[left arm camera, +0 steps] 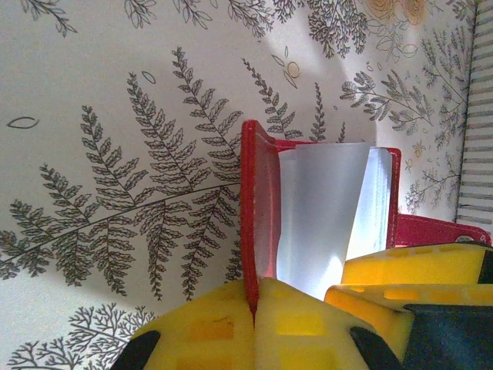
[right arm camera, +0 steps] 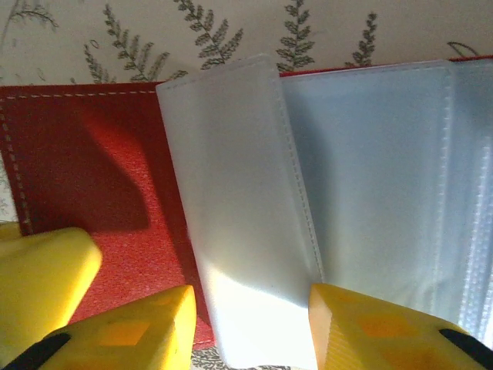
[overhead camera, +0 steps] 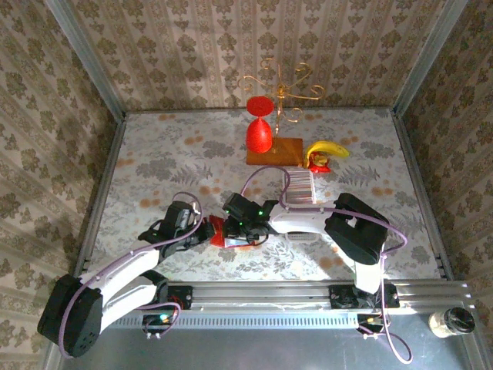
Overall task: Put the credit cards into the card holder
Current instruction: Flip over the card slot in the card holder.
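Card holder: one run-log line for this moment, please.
left gripper: shut on card holder cover | right gripper: open, astride clear sleeve | credit cards: row on table, not yet in holder

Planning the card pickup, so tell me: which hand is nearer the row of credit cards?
Right. The right hand sits at the red card holder, below and left of the credit cards; the left hand grips the holder's far side, farther from them.

White arm links point(overhead camera: 296, 222), black joints point(overhead camera: 354, 231); looping purple cables point(overhead camera: 258, 176); yellow gripper fingers point(right arm camera: 370, 331), black-backed
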Robot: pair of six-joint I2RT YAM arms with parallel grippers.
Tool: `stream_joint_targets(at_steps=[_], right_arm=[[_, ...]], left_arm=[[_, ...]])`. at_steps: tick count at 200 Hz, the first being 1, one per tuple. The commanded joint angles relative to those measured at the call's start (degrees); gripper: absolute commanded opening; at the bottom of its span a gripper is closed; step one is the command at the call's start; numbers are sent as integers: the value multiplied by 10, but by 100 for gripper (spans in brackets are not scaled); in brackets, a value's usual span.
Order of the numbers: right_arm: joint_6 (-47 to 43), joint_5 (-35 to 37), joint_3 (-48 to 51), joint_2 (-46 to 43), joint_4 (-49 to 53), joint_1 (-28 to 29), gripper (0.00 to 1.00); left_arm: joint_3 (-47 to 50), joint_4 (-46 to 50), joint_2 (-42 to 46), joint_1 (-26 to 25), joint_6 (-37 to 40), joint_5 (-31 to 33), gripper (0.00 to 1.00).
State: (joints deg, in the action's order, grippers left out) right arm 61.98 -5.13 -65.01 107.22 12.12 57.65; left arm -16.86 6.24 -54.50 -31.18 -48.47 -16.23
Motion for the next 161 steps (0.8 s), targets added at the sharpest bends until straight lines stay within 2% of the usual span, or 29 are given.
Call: stream_joint_targets(at_steps=[1, 102, 139, 161], right_arm=[[26, -16, 21, 4, -44, 4, 43], [76, -23, 58, -5, -146, 4, 43], [82, -11, 61, -2, -127, 4, 42], [87, -5, 68, -5, -124, 2, 42]], left_arm=[[15, -2, -6, -7, -8, 1, 0], [37, -28, -13, -14, -20, 14, 0], [30, -6, 2, -14, -11, 20, 26], [28, 14, 20, -13, -5, 28, 38]])
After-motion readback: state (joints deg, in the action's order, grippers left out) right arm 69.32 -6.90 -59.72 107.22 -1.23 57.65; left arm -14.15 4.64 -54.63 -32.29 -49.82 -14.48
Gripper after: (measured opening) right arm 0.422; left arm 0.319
